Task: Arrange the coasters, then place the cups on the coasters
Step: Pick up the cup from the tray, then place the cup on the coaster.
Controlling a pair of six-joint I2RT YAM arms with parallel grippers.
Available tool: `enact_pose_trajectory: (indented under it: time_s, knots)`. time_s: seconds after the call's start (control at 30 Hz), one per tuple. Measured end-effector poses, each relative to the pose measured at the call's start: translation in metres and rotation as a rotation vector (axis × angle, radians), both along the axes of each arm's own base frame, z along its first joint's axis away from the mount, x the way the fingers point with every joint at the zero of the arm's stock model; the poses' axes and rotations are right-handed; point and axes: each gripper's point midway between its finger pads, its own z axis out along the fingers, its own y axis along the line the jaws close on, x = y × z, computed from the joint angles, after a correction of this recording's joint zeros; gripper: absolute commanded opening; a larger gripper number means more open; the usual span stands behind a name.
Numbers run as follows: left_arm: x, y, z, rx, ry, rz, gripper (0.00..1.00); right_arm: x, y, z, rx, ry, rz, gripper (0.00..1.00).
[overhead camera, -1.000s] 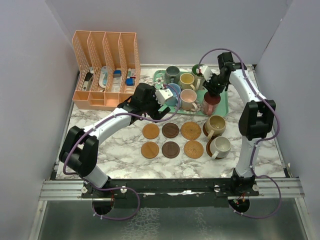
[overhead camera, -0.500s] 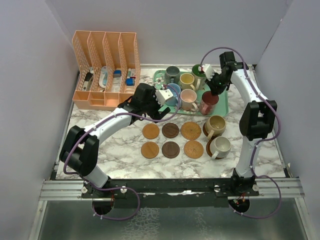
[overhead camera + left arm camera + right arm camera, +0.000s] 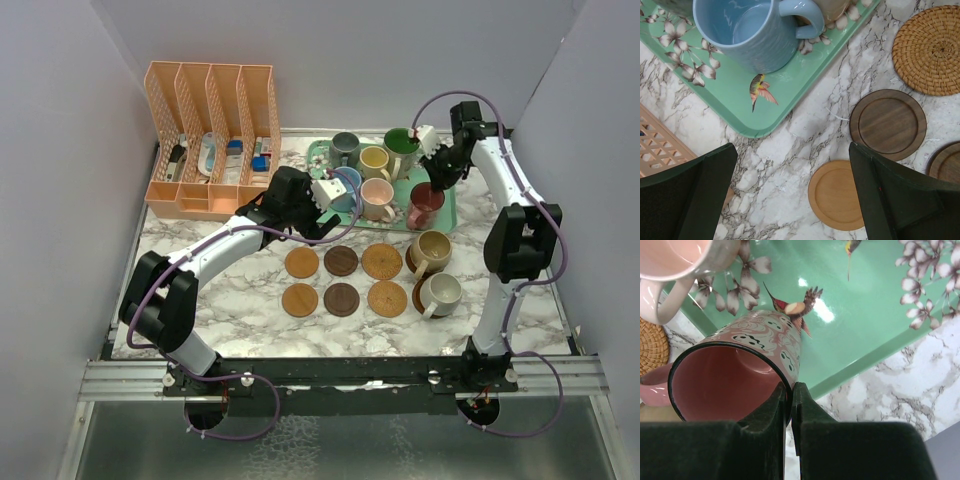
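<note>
My right gripper (image 3: pixel 790 390) is shut on the rim of the dark red cup (image 3: pixel 760 335), one finger inside and one outside; the cup tilts over the teal tray (image 3: pixel 865 305). From above, that cup (image 3: pixel 423 206) sits at the tray's front right under the right gripper (image 3: pixel 437 175). My left gripper (image 3: pixel 792 150) hangs open above the marble, just in front of the blue cup (image 3: pixel 750 35). Grey (image 3: pixel 346 148), yellow (image 3: pixel 375 160), green (image 3: pixel 400 143) and pink (image 3: pixel 377 198) cups stand on the tray. Several bare coasters (image 3: pixel 341 280) form two rows. A tan cup (image 3: pixel 432 248) and a cream-white cup (image 3: pixel 440 292) stand on coasters.
An orange file rack (image 3: pixel 210 140) with small items stands at the back left. The teal floral tray (image 3: pixel 447 205) lies at the back centre. Enclosure walls close in on both sides and behind.
My right gripper has shut on the dark red cup's rim and its wrist has swung a little back and right, tilting the cup. The left arm has not moved.
</note>
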Motion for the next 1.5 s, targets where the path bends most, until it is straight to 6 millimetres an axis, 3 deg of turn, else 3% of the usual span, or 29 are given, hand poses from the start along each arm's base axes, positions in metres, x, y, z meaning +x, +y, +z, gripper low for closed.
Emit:
enact_pose_trajectory:
  time_s: [0.5,0.7,0.87,0.97,1.13,1.3,1.5]
  knots:
    - [-0.001,-0.001,0.000,-0.002,0.002,-0.003,0.99,0.006,-0.010,0.035,0.041,-0.046,-0.124,0.01]
    - [0.000,-0.001,0.000,-0.002,0.002,-0.003,0.99,-0.004,-0.008,0.066,0.064,-0.089,-0.140,0.01]
    - [0.000,-0.001,0.000,-0.003,0.002,-0.002,0.99,-0.018,-0.004,0.103,0.094,-0.157,-0.131,0.01]
    - [0.001,0.000,0.001,-0.004,-0.001,0.005,0.99,-0.030,0.002,0.123,0.131,-0.186,-0.112,0.01]
    - [0.008,0.003,0.004,0.005,-0.033,0.042,0.99,-0.055,0.015,0.139,0.186,-0.194,-0.072,0.01]
    - [0.020,0.011,0.009,0.035,-0.088,0.095,0.99,-0.097,0.039,0.130,0.202,-0.147,-0.009,0.01]
    - [0.032,0.028,0.009,0.096,-0.151,0.166,0.99,-0.146,0.072,0.103,0.207,-0.064,0.085,0.01]
